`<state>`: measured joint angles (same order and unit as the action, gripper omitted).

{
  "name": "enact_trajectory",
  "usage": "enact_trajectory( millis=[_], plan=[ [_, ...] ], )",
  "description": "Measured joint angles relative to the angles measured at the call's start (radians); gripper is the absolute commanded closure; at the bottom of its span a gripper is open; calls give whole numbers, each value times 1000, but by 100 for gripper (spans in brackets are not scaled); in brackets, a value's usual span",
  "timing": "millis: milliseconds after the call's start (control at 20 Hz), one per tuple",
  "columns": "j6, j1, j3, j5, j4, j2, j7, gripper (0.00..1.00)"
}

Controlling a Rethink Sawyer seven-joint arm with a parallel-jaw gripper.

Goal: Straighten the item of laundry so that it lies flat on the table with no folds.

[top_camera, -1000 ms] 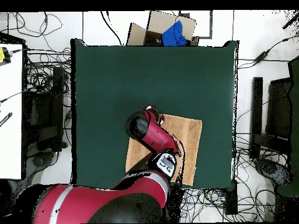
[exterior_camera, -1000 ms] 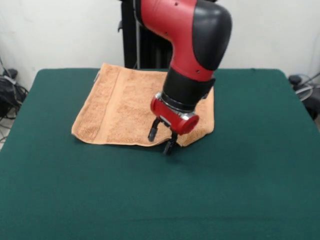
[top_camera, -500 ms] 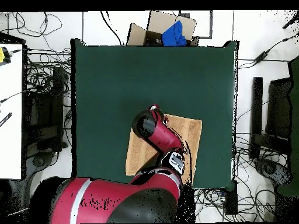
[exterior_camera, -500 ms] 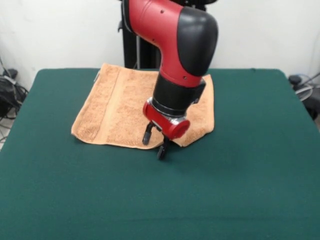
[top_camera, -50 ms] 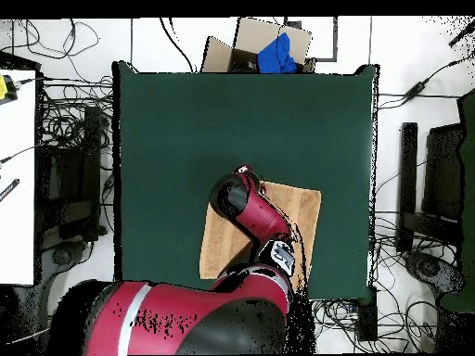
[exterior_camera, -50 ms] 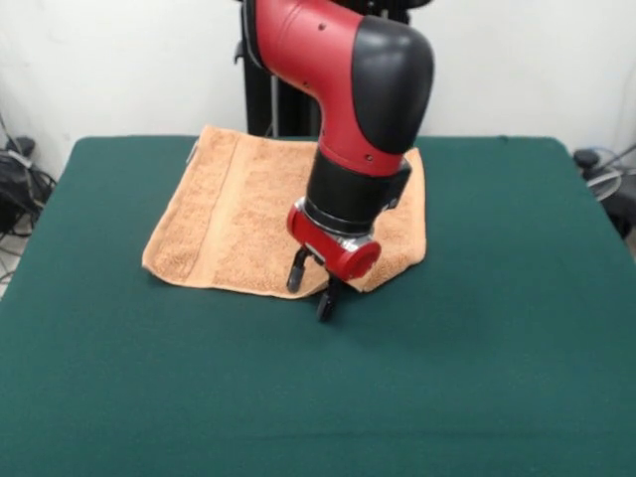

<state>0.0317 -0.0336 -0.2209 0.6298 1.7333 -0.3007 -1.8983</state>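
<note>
Presently the towel [exterior_camera, -50 ms: 248,214] lies on the table [exterior_camera, -50 ms: 477,378] toward its far side in the front view, folded over on itself, with a doubled edge along its near side and a woven band running down its left part. The gripper [exterior_camera, -50 ms: 311,288] hangs at that near edge, fingers apart and holding nothing, one tip over the towel, the other over bare green cloth. Overhead, the arm [top_camera, -50 ms: 250,209] covers much of the towel [top_camera, -50 ms: 301,209].

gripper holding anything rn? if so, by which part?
Nothing held. The gripper is open, its fingers spread at the towel's front edge, one over the towel and one over the green table. No cloth is pinched between them.
</note>
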Motion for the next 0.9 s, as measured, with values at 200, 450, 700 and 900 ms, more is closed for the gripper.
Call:
enact_trajectory(
  millis=[200, 450, 700, 900],
  plan=[
    [-18, -28, 27, 0, 4, -14, 0, 0],
    [-72, -51, 48, 0, 4, -27, 0, 0],
    [-162, -65, 65, 0, -3, -34, 0, 0],
    [-223, -66, 70, 0, -5, -38, 0, 0]
  ],
)
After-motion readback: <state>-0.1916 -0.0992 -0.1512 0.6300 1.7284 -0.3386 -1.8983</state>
